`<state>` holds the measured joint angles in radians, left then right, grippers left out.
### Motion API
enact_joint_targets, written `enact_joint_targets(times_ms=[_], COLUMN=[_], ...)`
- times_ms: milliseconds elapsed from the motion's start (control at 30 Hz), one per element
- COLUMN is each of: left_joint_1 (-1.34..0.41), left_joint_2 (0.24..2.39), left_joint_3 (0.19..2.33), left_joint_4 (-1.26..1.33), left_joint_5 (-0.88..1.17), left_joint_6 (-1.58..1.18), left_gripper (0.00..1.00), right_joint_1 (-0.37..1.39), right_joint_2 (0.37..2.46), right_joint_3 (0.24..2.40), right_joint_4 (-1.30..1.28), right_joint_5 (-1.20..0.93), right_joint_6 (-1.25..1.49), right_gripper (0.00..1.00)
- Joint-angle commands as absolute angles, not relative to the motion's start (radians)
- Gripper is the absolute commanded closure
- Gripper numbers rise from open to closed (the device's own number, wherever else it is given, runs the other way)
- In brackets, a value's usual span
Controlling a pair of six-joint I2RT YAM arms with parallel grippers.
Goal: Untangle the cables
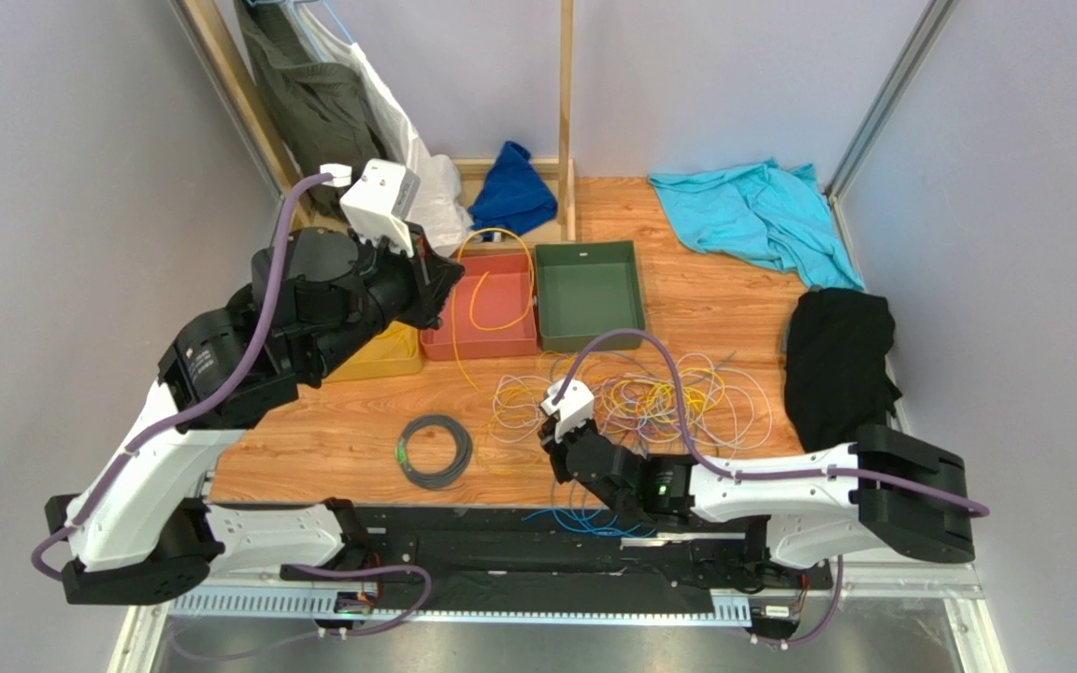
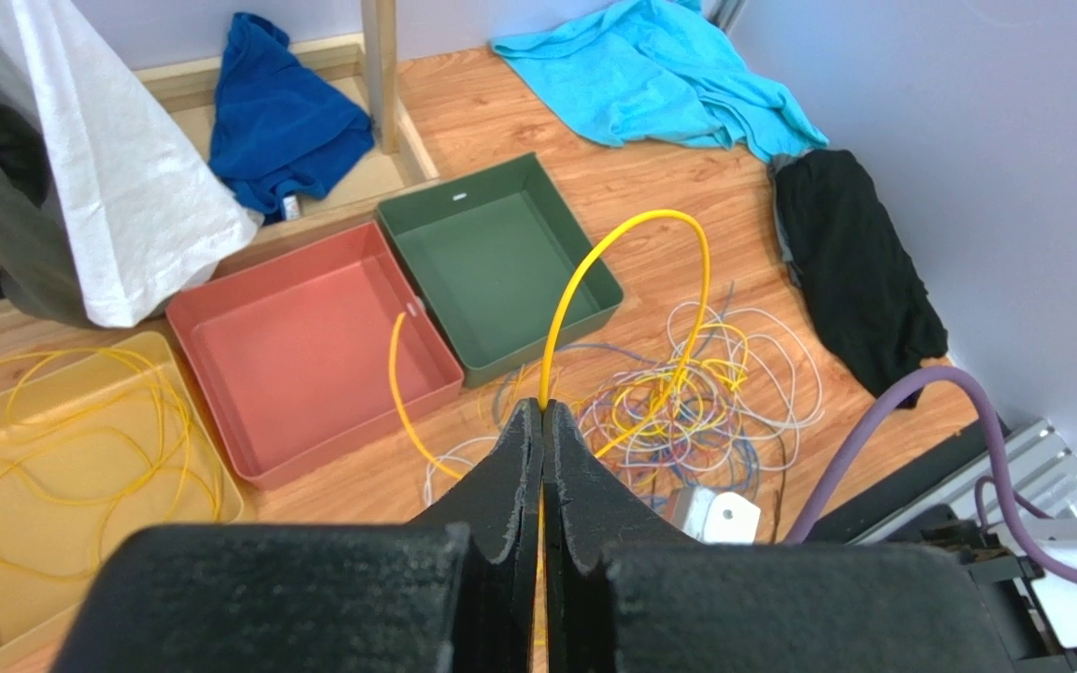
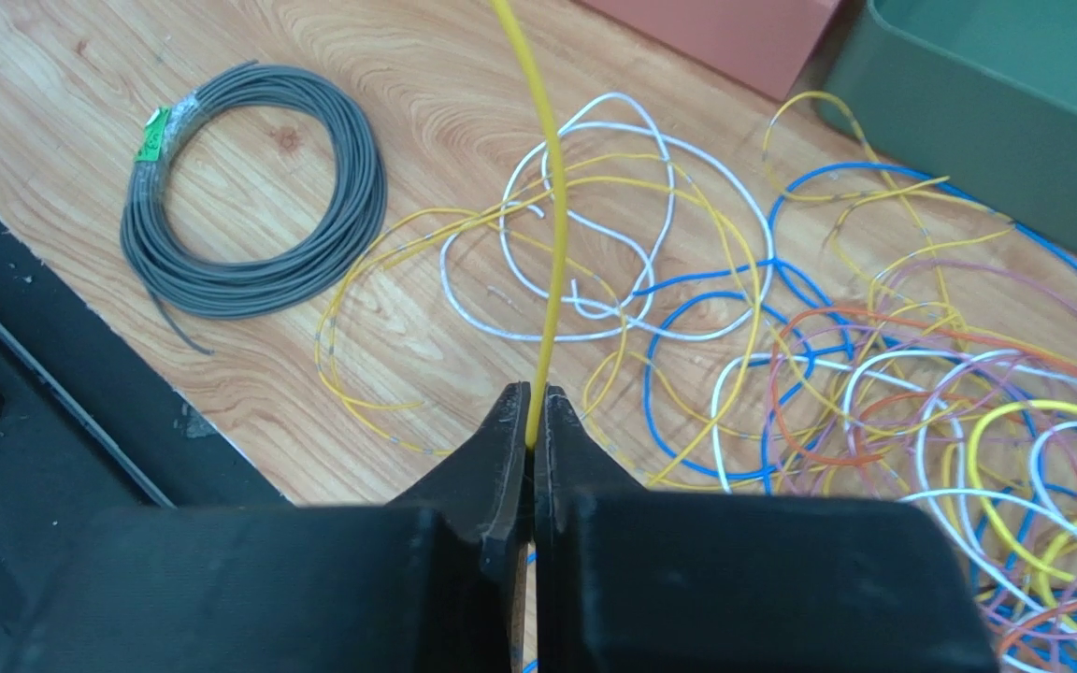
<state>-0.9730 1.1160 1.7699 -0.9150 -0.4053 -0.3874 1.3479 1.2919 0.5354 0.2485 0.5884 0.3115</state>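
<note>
A tangle of yellow, blue, white and orange cables (image 1: 657, 400) lies on the wood table in front of the trays; it also shows in the left wrist view (image 2: 699, 393) and the right wrist view (image 3: 924, 421). My left gripper (image 1: 439, 274) is raised over the red tray and shut on a thick yellow cable (image 2: 643, 218), which arcs down into the tangle. My right gripper (image 1: 554, 428) is low at the tangle's near left edge and shut on a yellow cable (image 3: 547, 211) that rises away from it. A dark coil with a green tag (image 1: 435, 452) lies apart on the left, and shows in the right wrist view (image 3: 355, 196).
A yellow tray (image 2: 200, 421) holding loose yellow cables, a red tray (image 2: 306, 351) and a green tray (image 2: 495, 267) stand in a row behind the tangle. A teal cloth (image 1: 755, 211), a black cloth (image 1: 839, 358) and a blue cloth (image 1: 516, 182) lie at the back and right.
</note>
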Motion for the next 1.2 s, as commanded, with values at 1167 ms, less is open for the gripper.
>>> enact_joint_targets(times_ms=[1167], left_joint_1=[-0.977], left_joint_2=[0.614], left_joint_3=[0.578], left_joint_4=[0.130], left_joint_5=[0.041], left_joint_6=[-0.572], left_gripper=[0.95], right_joint_1=[1.290], right_joint_2=[1.088], right_joint_3=[1.244], right_joint_4=[-0.336], right_joint_5=[0.488], right_joint_6=[0.229], right_gripper=[1.00])
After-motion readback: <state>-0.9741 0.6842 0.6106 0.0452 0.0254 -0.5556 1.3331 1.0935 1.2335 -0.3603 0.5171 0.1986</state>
